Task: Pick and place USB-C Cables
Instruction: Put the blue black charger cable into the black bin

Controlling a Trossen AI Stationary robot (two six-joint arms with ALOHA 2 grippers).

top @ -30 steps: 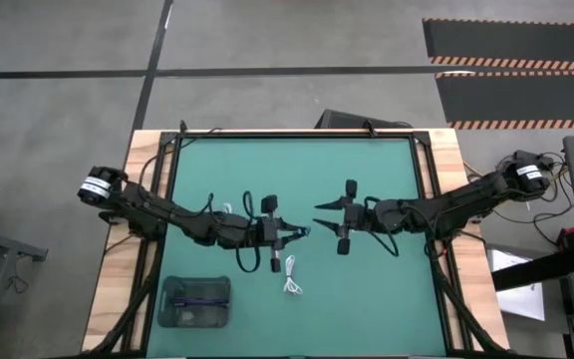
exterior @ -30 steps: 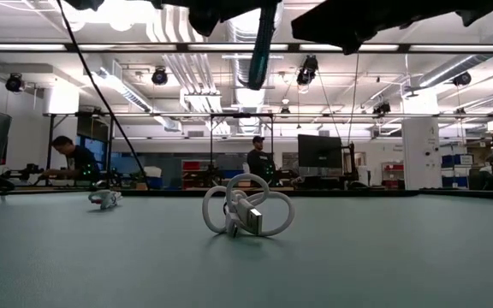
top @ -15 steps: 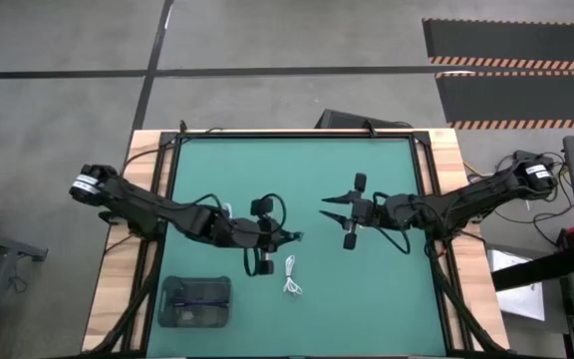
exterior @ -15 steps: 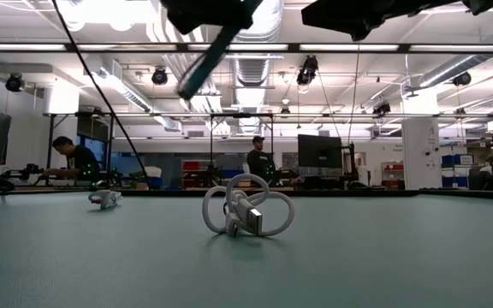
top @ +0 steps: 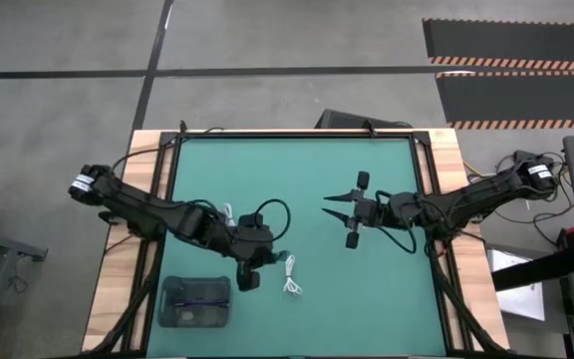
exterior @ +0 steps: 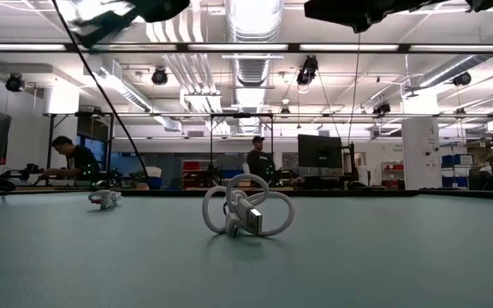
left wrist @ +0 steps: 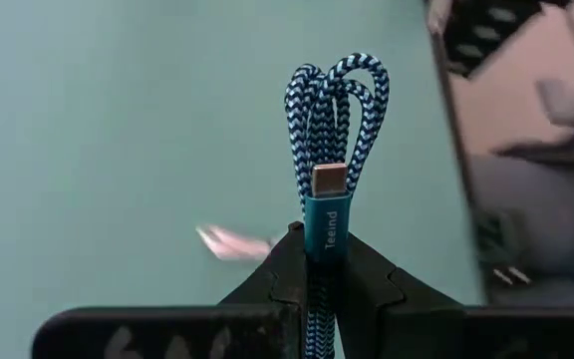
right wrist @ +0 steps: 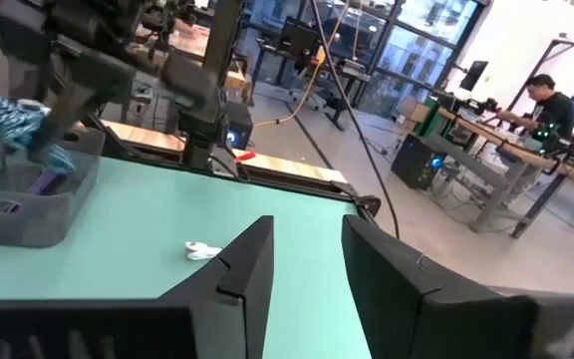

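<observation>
1. While it hangs above the table, the blue-and-black braided USB-C cable (left wrist: 332, 150) sits pinched in the left tool (left wrist: 319, 261), folded into a tight bundle with its metal plug and teal collar pointing out past the fingertips.
2. So the left tool (top: 248, 261) is clamped right down on that cable. From above it's over the near-left part of the green table (top: 387, 299), just beside the grey bin (top: 195, 302).
3. That bin sits at the near-left corner and already has a dark cable or two inside, can't make out much more than that.
4. A white coiled USB-C cable (top: 291, 276) lies on the mat just right of the left tool, not touching it. In the low view the same white coil (exterior: 246, 208) is front and center, loops standing up, connector facing the camera.
5. A second white cable (exterior: 103, 198) lies farther back on the left in the low view; from above it's mostly tucked under the left arm.
6. The right tool (top: 339, 210) hovers around mid-table, well apart from the cables, fingers (right wrist: 242, 267) partly spread and gripping nothing.
7. Beyond the table there's a workshop with people at desks.
</observation>
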